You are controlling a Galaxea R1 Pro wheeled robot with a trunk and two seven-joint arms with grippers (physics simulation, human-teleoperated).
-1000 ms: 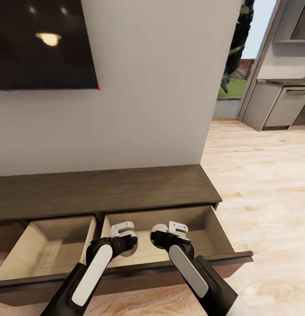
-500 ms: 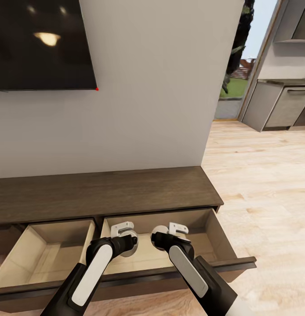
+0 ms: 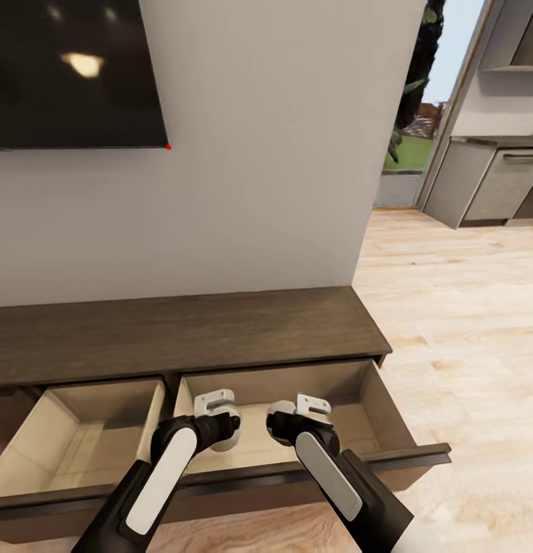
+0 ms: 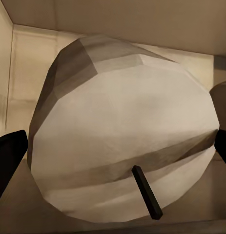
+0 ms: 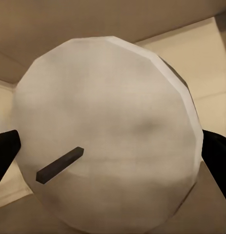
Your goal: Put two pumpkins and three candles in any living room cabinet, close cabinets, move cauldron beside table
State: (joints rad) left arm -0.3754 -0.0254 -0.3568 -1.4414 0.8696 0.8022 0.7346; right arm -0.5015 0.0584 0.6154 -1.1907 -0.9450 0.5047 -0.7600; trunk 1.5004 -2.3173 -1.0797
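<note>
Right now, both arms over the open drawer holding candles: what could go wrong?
1. The left candle and right candle are rounded; released, they may roll or knock together in the right drawer.
2. The left gripper and right gripper hang over that drawer; shutting it early could trap them.
3. The left drawer is open too.

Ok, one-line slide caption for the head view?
Both claws, left and right, each hold a white candle over the cabinet's open right drawer.

Dark-brown cabinet [image 3: 182,330], two drawers open; two white candles [image 4: 122,151] [image 5: 108,131] held over the right one.
</note>
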